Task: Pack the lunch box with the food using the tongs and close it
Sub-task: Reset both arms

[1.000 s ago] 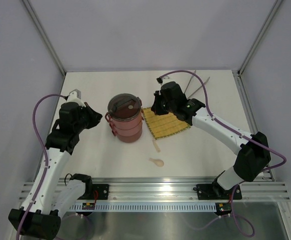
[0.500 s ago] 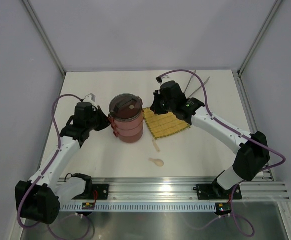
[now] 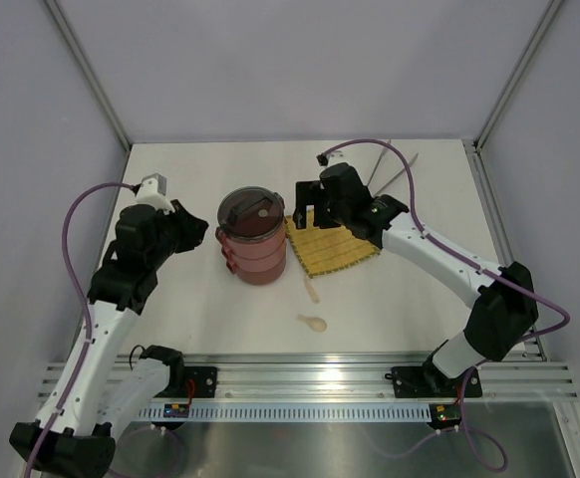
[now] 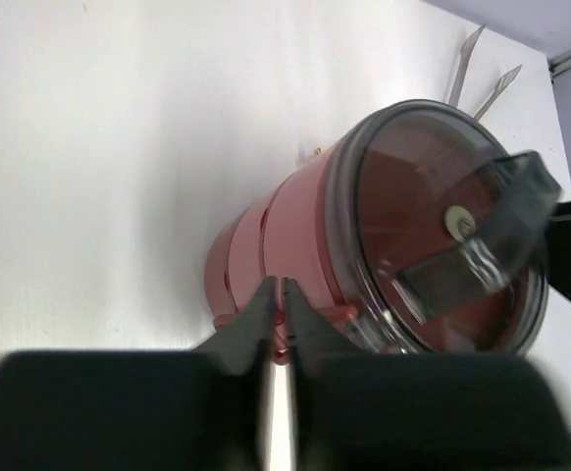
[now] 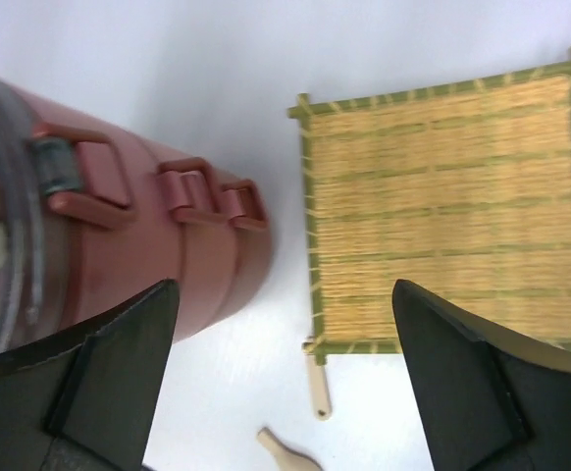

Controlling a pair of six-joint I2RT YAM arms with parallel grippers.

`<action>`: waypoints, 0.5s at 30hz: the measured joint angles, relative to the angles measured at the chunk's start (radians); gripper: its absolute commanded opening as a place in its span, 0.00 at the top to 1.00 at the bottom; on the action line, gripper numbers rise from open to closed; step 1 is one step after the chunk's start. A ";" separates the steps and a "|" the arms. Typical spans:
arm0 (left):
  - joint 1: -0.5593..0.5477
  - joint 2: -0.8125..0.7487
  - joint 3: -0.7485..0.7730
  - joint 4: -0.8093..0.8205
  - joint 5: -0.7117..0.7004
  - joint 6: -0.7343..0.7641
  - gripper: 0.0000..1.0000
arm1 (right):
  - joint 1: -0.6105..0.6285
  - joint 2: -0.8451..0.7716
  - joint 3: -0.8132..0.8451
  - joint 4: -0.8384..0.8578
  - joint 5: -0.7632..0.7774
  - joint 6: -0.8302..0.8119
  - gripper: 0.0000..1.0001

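Note:
The lunch box (image 3: 251, 249) stands stacked in the middle of the table, dark red, with the grey see-through lid (image 3: 249, 210) on top. My left gripper (image 3: 200, 235) is shut just left of it. In the left wrist view the shut fingertips (image 4: 278, 292) point at a red clip (image 4: 333, 316) on the lunch box (image 4: 285, 231) wall, holding nothing. My right gripper (image 3: 305, 209) hangs open just right of the lid. The right wrist view shows its jaws (image 5: 284, 294) wide apart above the edge of a woven mat, the lunch box (image 5: 138, 255) at left. The tongs (image 3: 394, 169) lie at the back right. The food is out of view.
A yellow woven mat (image 3: 332, 249) lies right of the lunch box, under the right arm, and fills the upper right of the right wrist view (image 5: 447, 211). Two cream spoon pieces (image 3: 312, 290) (image 3: 312, 322) lie in front of it. Grey walls close in the table.
My right gripper has opened from shut and sits about where it was. My left arm swung in toward the lunch box, then drew back a little to the left, still shut.

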 measured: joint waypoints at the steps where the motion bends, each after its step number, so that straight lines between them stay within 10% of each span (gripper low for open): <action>1: 0.000 -0.019 0.002 0.000 -0.001 0.014 0.69 | 0.000 -0.001 0.000 -0.010 0.017 -0.003 0.01; 7: 0.000 -0.142 0.002 -0.019 0.027 0.080 0.17 | 0.000 -0.089 -0.104 -0.053 0.152 0.006 0.00; 15: 0.000 -0.171 0.000 -0.066 0.076 0.118 0.01 | 0.000 -0.348 -0.275 -0.157 0.279 0.069 0.01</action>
